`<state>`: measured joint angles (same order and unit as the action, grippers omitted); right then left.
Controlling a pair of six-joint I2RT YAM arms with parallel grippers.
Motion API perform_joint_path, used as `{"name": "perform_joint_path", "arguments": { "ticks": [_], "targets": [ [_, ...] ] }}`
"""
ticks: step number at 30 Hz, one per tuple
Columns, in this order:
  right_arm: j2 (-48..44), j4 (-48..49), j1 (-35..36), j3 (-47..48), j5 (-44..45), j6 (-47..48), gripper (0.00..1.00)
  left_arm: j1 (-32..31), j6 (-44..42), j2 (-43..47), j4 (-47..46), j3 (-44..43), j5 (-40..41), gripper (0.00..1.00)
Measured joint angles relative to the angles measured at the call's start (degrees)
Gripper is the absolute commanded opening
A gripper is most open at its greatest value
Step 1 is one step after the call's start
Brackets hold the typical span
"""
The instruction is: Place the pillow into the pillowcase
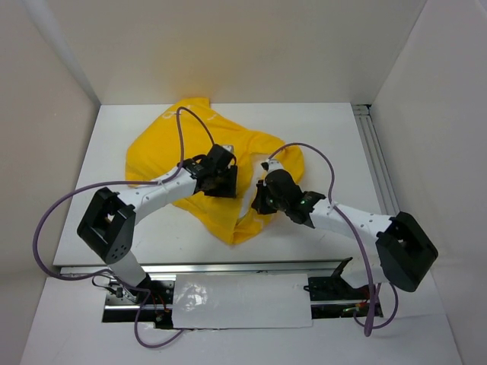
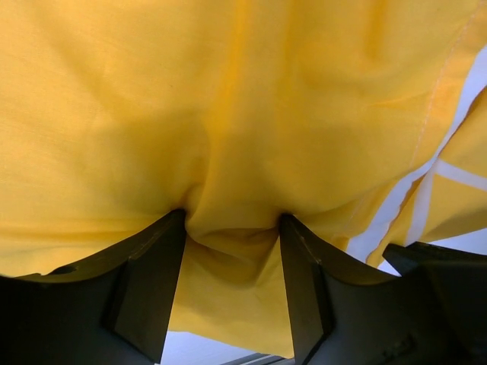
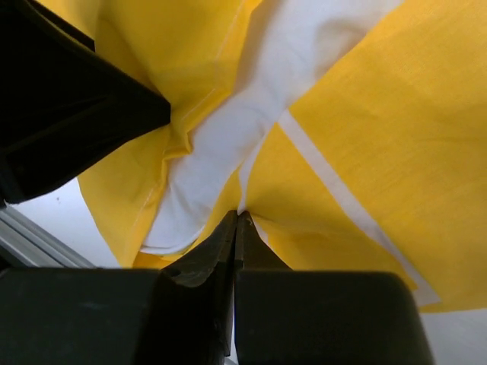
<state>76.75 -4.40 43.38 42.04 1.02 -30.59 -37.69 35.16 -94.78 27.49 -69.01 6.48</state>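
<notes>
While bunched mid-table, pillowcase (image 1: 199,163) between left gripper's part-open fingers, edge nipped in pressed-together right gripper (image 3: 236,220), bare table (image 1: 335,144) around.

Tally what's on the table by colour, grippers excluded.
Yellow: 1, the pillowcase
White: 1, the pillow, showing only as white fabric at the pillowcase opening in the right wrist view
Total: 2
</notes>
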Motion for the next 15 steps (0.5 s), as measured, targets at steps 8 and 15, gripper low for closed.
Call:
{"name": "perform_joint_path", "arguments": {
  "ticks": [8,15],
  "targets": [
    [-2.21,-1.09,-0.5,4.37,-0.13,3.63,0.0,0.44,2.91,-4.59,0.0,-5.35,0.83,0.64],
    [-7.02,-0.72,-0.98,10.34,-3.52,8.04,0.0,1.79,6.14,-14.01,1.05,-14.86,1.09,0.64]
  ]
}}
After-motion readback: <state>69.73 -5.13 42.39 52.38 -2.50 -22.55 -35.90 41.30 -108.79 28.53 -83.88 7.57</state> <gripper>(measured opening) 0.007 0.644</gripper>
